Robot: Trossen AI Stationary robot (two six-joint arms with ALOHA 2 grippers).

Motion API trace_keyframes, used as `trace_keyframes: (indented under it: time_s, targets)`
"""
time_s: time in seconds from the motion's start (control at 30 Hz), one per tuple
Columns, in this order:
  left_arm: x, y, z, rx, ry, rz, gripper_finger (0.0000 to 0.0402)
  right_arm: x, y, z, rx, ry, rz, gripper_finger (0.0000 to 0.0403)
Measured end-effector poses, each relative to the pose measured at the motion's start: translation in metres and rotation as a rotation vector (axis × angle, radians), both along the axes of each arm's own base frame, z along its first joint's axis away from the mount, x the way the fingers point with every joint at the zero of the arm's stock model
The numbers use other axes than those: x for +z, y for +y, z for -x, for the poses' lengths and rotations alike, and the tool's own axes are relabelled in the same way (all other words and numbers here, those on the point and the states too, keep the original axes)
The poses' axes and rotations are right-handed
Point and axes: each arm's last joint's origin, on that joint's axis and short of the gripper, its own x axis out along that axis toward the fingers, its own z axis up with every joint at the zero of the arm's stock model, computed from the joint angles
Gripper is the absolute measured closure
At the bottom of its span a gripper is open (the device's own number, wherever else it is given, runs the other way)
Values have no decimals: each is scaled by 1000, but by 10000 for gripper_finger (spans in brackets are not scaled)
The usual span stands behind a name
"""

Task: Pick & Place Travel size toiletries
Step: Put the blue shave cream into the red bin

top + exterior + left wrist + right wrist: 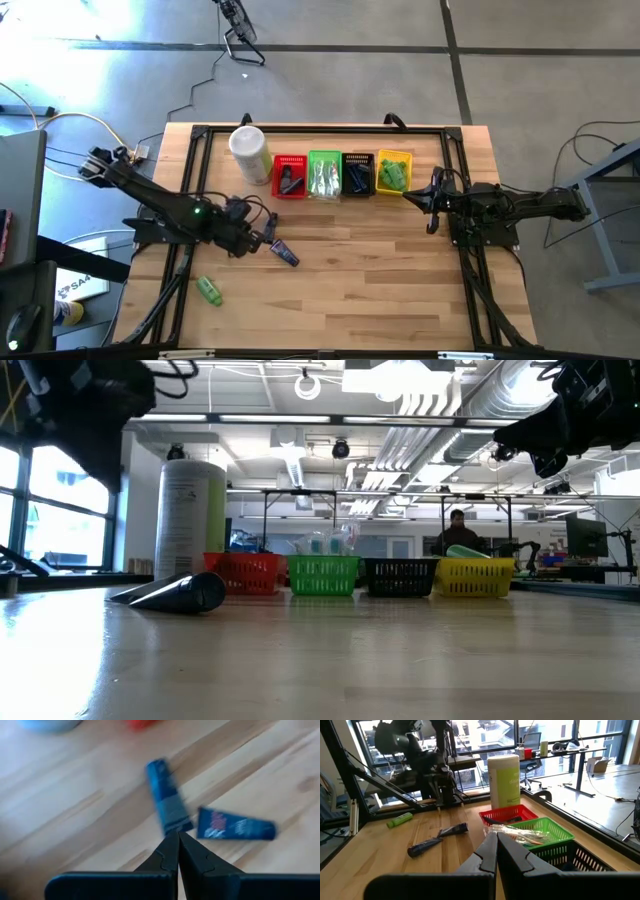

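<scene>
1. From above, the left gripper (262,238) hangs with its fingers pressed together on nothing, just beside 2 dark tubes (284,252) lying on the wooden table (350,290).
2. Its wrist camera gives what the top view cannot: the tubes are blue, and they lie side by side at an angle just past the clenched fingertips (176,836).
3. A green bottle (209,290) lies alone near the table's front left; the low view misses it, while the right wrist camera catches it flat on the wood.
4. Along the back stand a white canister (250,152), then a red basket (289,175), a green basket (324,175), a black basket (358,174) and a yellow basket (394,171), each holding small toiletries.
5. The low view alone shows a person (456,530) in the room behind the baskets.
6. The right gripper (432,205) waits beside the yellow basket, fingers clamped together and empty.
</scene>
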Motion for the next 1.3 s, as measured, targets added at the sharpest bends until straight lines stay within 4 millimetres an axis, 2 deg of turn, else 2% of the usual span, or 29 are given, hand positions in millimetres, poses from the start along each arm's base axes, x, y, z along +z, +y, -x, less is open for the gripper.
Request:
trace_keyframes:
  time_s: [0.2,0.53,0.67,0.83,1.17,1.3]
  targets:
    - [-9,-2,1,84,142,51,401,0,0,0,0,2,0,401]
    - [-10,-3,-1,75,146,63,401,-3,0,0,-3,35,3,401]
    - [-10,-2,2,76,170,50,384,-3,0,0,-3,35,3,401]
    - [-11,-1,4,78,195,37,322,-3,0,0,-3,35,4,401]
    - [-11,-1,4,88,189,42,157,-3,0,0,-3,37,6,400]
    - [-11,-1,4,88,189,42,110,-3,0,0,-3,37,7,400]
